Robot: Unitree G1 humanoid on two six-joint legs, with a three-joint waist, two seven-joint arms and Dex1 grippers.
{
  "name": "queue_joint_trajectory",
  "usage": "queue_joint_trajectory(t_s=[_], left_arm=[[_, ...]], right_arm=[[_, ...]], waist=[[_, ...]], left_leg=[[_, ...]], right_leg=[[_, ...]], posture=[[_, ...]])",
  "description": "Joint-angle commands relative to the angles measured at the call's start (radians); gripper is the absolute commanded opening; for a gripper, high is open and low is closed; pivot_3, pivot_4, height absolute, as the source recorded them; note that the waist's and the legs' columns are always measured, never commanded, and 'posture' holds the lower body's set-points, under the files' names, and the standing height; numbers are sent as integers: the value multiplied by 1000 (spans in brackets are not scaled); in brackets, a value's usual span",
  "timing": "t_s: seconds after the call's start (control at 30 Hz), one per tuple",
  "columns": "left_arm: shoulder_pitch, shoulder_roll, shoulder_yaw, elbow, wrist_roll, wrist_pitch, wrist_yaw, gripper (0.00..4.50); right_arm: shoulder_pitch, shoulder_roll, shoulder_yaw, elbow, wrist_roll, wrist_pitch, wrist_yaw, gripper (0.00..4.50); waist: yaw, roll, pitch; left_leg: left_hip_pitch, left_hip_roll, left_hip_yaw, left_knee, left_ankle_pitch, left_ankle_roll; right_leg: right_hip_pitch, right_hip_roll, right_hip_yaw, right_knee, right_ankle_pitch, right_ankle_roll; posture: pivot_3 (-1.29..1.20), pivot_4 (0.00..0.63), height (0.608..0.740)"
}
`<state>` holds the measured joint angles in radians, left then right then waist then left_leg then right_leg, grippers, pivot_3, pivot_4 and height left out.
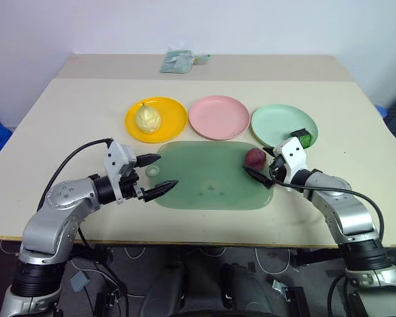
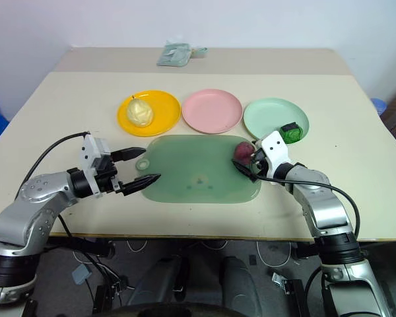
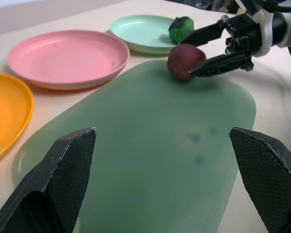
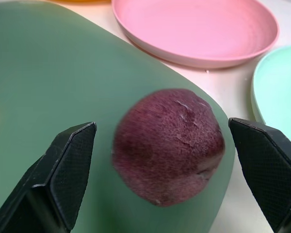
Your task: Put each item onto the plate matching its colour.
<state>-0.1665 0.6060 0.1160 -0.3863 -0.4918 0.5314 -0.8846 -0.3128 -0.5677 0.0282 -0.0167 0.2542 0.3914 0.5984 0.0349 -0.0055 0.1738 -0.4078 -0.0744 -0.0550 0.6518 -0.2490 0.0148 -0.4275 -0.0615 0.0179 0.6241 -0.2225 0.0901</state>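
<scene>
Right end effector (image 1: 265,166): your fingers stand wide apart, holding nothing, one on either side of the dark red-purple ball (image 1: 255,158) — whether a tip touches it you cannot tell.

Left end effector (image 1: 158,174): fingers spread just as wide, empty, hovering at the near-left edge of the green mat (image 1: 208,178).

Dark red-purple ball: it sits at the far-right corner of the mat, near the pink plate (image 1: 218,117) and the mint green plate (image 1: 280,121), on neither.

Green mat: it lies flat at the middle of the bench (image 1: 46,125), just on the near side of the three plates.

Plates, in a row from left to right: yellow plate (image 1: 171,112), pink plate, mint green plate, set close together.

Pale yellow pear-like lump (image 1: 148,119): you will find it on the yellow plate, stem up.

Dark green knobbly chunk (image 2: 291,132): it rests on the near-right part of the mint green plate — just beyond your right wrist.

Pink plate: bare.

Far edge of the bench: a small crumpled greenish packet (image 1: 178,61), well apart from everything else.
</scene>
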Motion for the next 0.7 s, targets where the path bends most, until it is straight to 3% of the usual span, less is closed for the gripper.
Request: queue_joint_trajectory(t_s=[0.03, 0.1, 0.17, 0.37, 0.7], left_arm=[[2, 6, 18, -34, -13, -29, 11, 4500], [0, 3, 13, -34, -10, -33, 21, 4500], [-3, 0, 12, -34, -5, -38, 38, 4500], [14, 1, 36, -72, -12, -31, 95, 4500], [187, -21, 115, -320, 10, 41, 323, 4500]], right_arm=[[-24, 12, -17, 5, -9, -25, 3, 3660], [-30, 15, -20, 4, -11, -25, 5, 2771], [-53, 24, -29, -6, -2, -30, 6, 2374], [-262, 119, -45, 92, 43, -74, 24, 2348], [-769, 325, 0, 1031, -134, -500, 21, 2348]], waist=[[0, 0, 0], [-1, 0, 0], [-1, 0, 0], [-27, 0, 0], [-51, 0, 0]], left_leg=[[0, 0, 0, 0, 0, 0], [0, 0, 0, 0, 0, 0], [0, 0, 0, 0, 0, 0], [0, 0, 0, -1, 0, 0], [1, 0, 0, -5, 1, -2]], right_leg=[[0, 0, 0, 0, 0, 0], [0, 0, 0, 0, 0, 0], [0, 0, 0, 0, 0, 0], [-1, 0, 0, 1, 1, 2], [-2, 1, 0, 1, 1, 2]], posture=[[0, 150, 740], [0, 150, 740], [0, 150, 740], [0, 150, 740], [0, 150, 740]])
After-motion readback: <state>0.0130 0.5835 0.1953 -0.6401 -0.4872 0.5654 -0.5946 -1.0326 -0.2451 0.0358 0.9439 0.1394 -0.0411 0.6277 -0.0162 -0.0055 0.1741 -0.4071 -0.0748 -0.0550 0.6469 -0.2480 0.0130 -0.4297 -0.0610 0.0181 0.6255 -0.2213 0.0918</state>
